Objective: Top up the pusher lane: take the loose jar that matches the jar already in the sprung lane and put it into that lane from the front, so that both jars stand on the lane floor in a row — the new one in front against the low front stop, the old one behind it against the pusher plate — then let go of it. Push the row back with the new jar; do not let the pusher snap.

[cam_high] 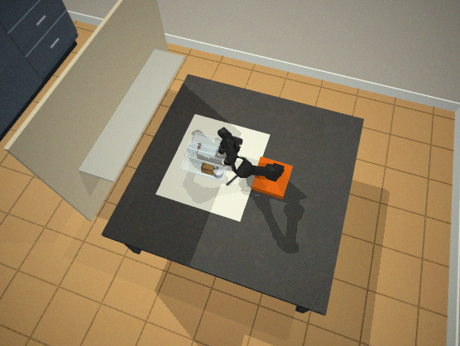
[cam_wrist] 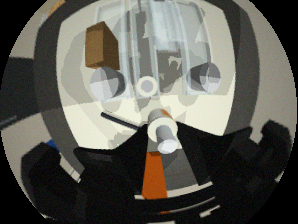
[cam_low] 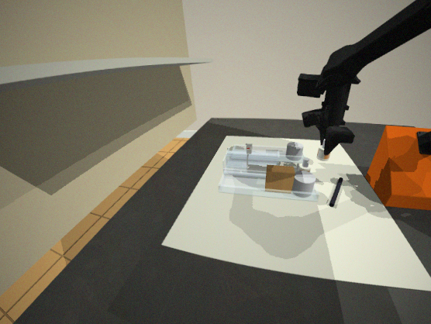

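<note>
The jaws grasp the loose jar, right of centre in the exterior view, leaving lane entry, pushing back and release undone

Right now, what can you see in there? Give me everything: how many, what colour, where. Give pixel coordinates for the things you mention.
Cabinet [cam_high: 37, 37]: 1, navy, far corner.
Partition [cam_high: 103, 79] [cam_low: 136, 43]: 1, beige, beside the table.
Shelf [cam_high: 132, 116] [cam_low: 97, 63]: 1, grey, by the partition.
Wall [cam_high: 310, 45] [cam_low: 252, 77]: at least 1, grey, behind.
Floor [cam_high: 62, 248] [cam_low: 46, 267]: 1, orange tiles, below.
Table [cam_high: 269, 248] [cam_low: 116, 252]: 1, dark.
Mat [cam_high: 178, 186] [cam_low: 232, 240] [cam_wrist: 75, 125]: 1, cream, on the table.
Rack [cam_high: 191, 169] [cam_low: 232, 187]: 1, clear, on the mat.
Cylinders [cam_low: 304, 184] [cam_wrist: 105, 84]: 2, grey, outer lanes.
Block [cam_high: 208, 168] [cam_low: 280, 178] [cam_wrist: 102, 45]: 1, brown, side lane.
Rod [cam_high: 232, 180] [cam_low: 336, 191] [cam_wrist: 119, 121]: 1, dark, on the mat.
Jars [cam_low: 322, 153] [cam_wrist: 162, 127]: 2, whitish; one held, one mid-rack.
Base block [cam_high: 269, 188] [cam_low: 403, 170] [cam_wrist: 154, 175]: 1, orange.
Arm [cam_high: 265, 170] [cam_low: 372, 48]: 1, black.
Fingers [cam_low: 333, 140]: 2, black, gripping a jar.
</note>
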Controlling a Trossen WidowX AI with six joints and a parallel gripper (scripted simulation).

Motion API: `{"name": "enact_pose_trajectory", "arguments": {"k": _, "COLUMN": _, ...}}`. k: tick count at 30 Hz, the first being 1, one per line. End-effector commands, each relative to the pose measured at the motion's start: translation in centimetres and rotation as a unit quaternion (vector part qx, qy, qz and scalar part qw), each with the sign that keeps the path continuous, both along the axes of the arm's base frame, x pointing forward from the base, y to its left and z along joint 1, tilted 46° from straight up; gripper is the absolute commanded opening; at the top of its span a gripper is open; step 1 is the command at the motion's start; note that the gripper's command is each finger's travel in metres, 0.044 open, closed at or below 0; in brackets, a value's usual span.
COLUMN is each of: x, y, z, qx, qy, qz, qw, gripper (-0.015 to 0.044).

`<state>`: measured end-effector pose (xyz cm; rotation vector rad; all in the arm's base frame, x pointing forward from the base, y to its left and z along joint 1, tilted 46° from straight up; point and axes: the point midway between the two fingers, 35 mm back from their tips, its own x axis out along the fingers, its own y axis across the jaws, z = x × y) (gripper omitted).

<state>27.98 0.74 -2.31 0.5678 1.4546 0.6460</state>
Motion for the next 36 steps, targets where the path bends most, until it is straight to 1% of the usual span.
{"name": "enact_pose_trajectory", "arguments": {"k": 1, "x": 0.8, "y": 1.7, "z": 0.1, "qx": 0.005, "qy": -0.001, "qz": 0.001, "qw": 1.000, "gripper": 0.0000}}
{"name": "enact_pose_trajectory", "arguments": {"k": 6, "x": 0.9, "y": 2.2, "z": 0.0, "qx": 0.006, "qy": -0.001, "qz": 0.002, "qw": 1.000, "gripper": 0.0000}}
{"name": "enact_pose_trajectory", "arguments": {"k": 14, "x": 1.0, "y": 3.8, "z": -1.6, "qx": 0.006, "qy": -0.001, "qz": 0.002, "qw": 1.000, "gripper": 0.0000}}
{"name": "enact_pose_trajectory", "arguments": {"k": 36, "x": 1.5, "y": 3.8, "z": -1.6, "qx": 0.006, "qy": -0.002, "qz": 0.002, "qw": 1.000, "gripper": 0.0000}}
